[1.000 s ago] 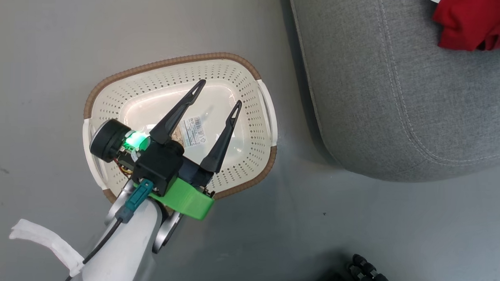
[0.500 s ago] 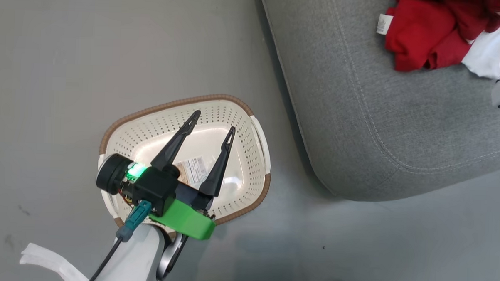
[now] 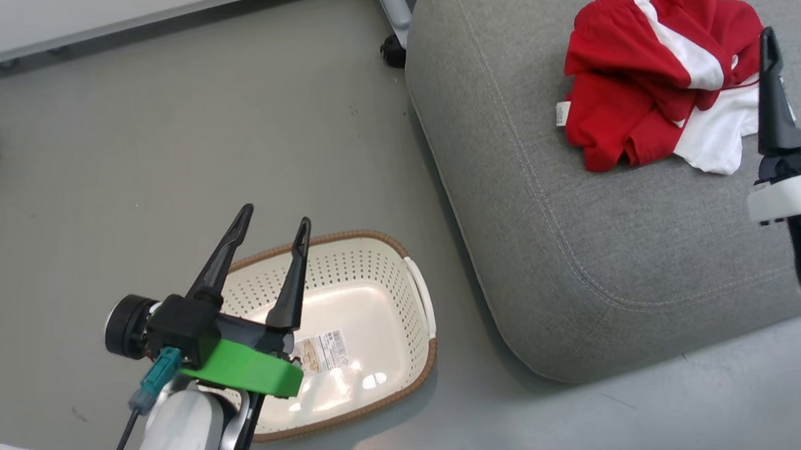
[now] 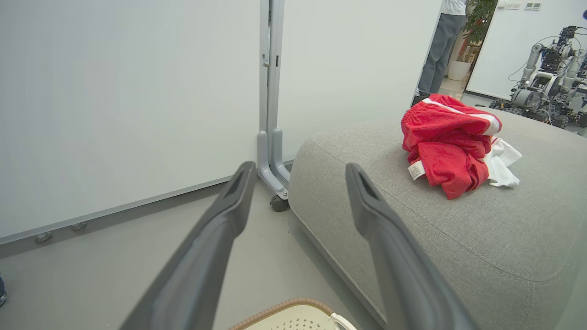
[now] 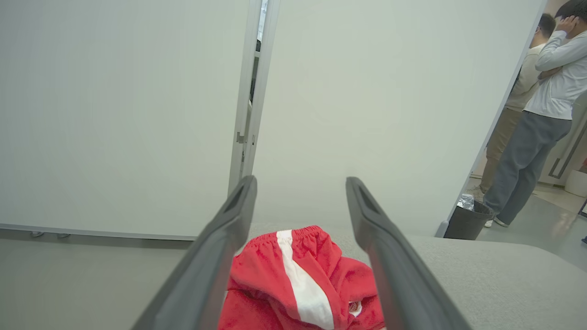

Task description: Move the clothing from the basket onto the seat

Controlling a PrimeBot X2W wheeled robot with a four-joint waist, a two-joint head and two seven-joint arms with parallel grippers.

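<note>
**A:** Where is the clothing?

**B:** In a heap on the seat (image 3: 574, 224), at the upper right of my head view. The clothing (image 3: 638, 93) is red, with a white stripe across the top and a white panel at its right edge. A small tag hangs off its left side.

**A:** And your right gripper?

**B:** My right gripper (image 5: 300, 181) has its fingers spread wide and clamps nothing. In its wrist view the heap lies low in the middle, between the two fingers. In the head view one finger stands at the heap's right edge. I cannot tell whether it touches the cloth.

**A:** The left one?

**B:** My left gripper (image 3: 273, 215) is also spread wide and holds nothing. It hangs at the lower left of the head view, over the left part of the basket (image 3: 372, 270), fingertips pointing up the frame past the brown rim.

**A:** And the basket?

**B:** It stands on the grey floor (image 3: 177, 124) at lower centre, near the seat's corner but apart from it. The label (image 3: 321, 349) on its bottom is in plain sight.
</note>
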